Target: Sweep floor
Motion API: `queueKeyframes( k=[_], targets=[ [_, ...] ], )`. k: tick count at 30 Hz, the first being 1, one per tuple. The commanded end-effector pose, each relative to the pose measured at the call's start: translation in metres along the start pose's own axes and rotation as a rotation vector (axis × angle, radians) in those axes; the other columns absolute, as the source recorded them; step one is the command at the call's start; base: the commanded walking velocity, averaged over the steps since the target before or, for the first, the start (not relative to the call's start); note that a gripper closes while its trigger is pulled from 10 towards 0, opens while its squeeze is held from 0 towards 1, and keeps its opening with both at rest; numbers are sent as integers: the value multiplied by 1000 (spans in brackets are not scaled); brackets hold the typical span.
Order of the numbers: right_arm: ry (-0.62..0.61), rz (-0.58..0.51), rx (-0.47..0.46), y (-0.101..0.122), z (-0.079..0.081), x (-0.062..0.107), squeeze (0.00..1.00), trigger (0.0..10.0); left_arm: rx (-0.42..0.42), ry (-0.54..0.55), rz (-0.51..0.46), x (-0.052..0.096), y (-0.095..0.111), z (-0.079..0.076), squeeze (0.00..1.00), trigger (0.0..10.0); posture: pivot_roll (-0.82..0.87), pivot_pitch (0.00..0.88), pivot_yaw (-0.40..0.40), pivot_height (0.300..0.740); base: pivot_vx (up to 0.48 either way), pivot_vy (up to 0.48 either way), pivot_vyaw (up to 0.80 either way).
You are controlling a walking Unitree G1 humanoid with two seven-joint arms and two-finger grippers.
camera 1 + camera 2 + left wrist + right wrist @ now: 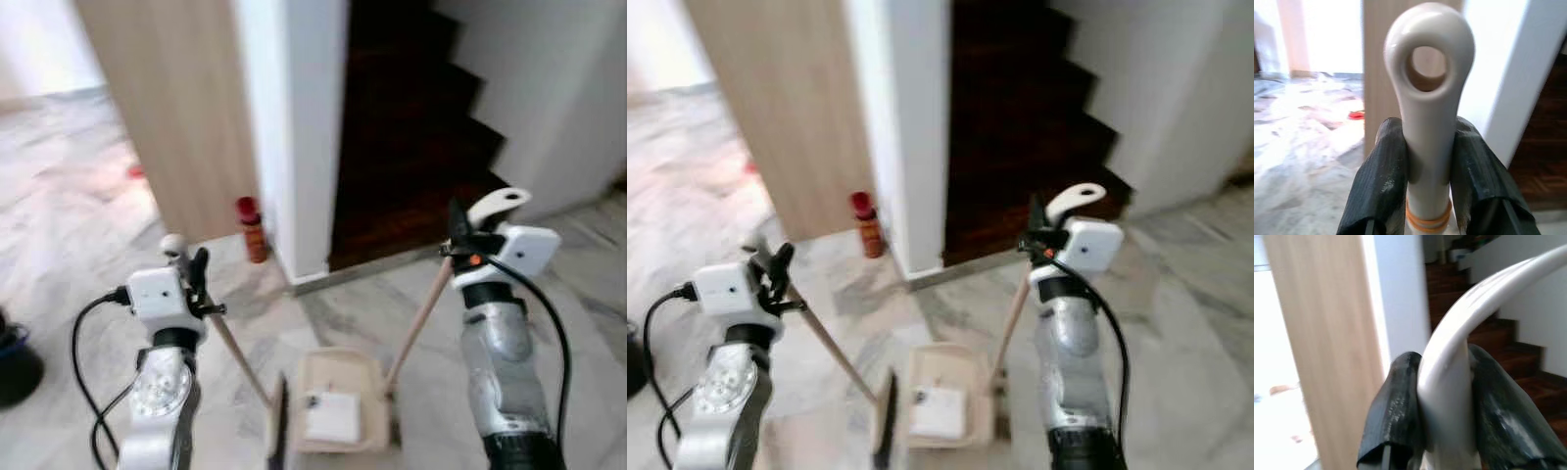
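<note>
1. Grey-white marbled tile floor [88, 255], glossy, runs up to the wall and the stair foot.
2. Beige plastic dustpan [338, 399] sits flat on the floor, white paper-like piece [331, 417] lying inside it.
3. Dark broom head [277, 429] rests just beside the dustpan.
4. Red cylindrical can [252, 229] stands upright by the beige wood panel [171, 108].
5. Small red scrap [135, 172] farther off.

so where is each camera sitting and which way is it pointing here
Left eye: on the head, looking forward and down at the dustpan on marble floor; both arms show.
Right eye: same head, same scene slightly shifted; shares the red can and stairs.
Left wrist: looks along the left end effector, clamped on the broom handle.
Right wrist: looks along the right end effector, gripping the dustpan handle toward the stairs.
</note>
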State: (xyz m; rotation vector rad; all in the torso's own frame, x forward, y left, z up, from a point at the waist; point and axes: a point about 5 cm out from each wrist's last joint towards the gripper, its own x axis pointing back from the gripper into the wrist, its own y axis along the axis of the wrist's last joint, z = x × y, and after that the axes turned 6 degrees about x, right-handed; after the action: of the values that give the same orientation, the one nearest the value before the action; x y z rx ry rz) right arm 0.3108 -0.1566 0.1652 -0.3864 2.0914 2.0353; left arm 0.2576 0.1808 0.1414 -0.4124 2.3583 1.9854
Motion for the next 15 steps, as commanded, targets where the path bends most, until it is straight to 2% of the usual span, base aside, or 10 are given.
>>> queueKeyframes(
  k=[1,15],
  targets=[
    [-30,-66,-63,12,-3,-4,0,10000,-28,-18,-40,-1,9,-4,0,10000,10,0,30,740,0,409,0],
    [-16,-60,-92,11,2,-6,0,10000,-23,-27,-34,-2,9,-5,0,10000,19,0,35,740,0,410,0]
  ],
)
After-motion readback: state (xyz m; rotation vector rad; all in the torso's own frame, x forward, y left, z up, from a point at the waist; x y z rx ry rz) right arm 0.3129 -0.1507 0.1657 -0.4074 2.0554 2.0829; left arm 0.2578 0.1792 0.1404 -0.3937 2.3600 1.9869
